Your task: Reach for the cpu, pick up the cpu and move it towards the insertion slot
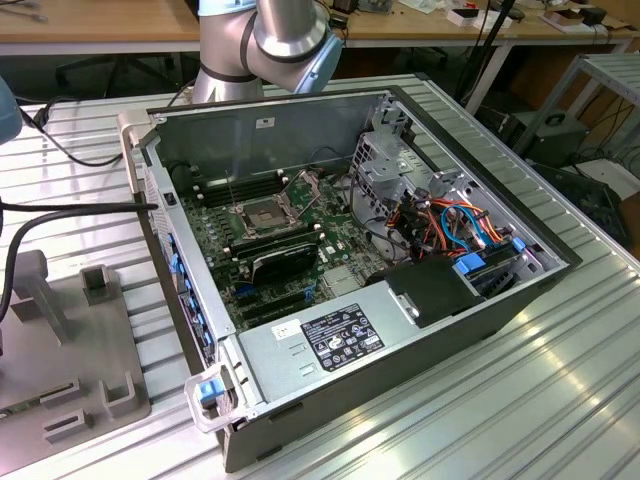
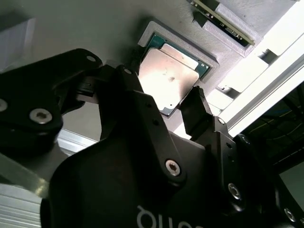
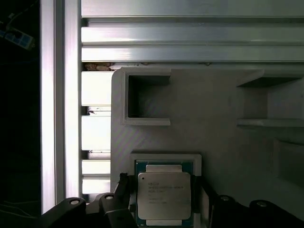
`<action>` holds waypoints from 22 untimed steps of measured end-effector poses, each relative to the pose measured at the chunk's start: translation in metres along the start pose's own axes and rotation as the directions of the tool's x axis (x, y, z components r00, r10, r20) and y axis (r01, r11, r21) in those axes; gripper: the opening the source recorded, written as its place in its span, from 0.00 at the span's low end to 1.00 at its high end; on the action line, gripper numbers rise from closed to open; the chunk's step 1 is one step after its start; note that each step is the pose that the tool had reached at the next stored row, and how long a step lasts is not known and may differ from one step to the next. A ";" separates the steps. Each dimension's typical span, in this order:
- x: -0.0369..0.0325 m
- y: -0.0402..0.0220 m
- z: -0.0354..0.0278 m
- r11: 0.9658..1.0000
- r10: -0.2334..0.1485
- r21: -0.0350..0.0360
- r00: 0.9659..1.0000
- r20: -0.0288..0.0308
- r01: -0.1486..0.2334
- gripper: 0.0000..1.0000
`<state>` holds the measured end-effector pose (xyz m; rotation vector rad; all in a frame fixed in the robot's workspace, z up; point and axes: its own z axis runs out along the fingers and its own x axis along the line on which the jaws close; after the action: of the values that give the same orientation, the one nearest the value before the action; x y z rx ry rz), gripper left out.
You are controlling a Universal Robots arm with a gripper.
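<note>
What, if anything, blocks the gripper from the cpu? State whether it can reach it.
Likely yes. The cpu lies uncovered in its recess in the grey holder, and the open gripper straddles it. Nothing shows in between.

The exterior view looks down at a slant, from high and some way off, over the open case (image 1: 260,125) on the ribbed tabletop (image 1: 520,400), with the arm (image 1: 270,40) at the far side. The first wrist view faces straight down, close over the grey fixture (image 3: 209,114). The second wrist view looks slantwise along the end effector (image 2: 160,85), very near. Both wrist views share the cpu (image 3: 164,194) (image 2: 171,76) in its recess and the fixture around it.
</note>
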<state>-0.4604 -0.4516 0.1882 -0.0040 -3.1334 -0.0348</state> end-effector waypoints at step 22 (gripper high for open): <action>0.0001 0.0004 -0.0166 1.000 0.000 -0.002 1.000 0.000 0.000 0.55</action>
<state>-0.4604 -0.4516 0.2048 -0.0040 -3.1333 -0.0373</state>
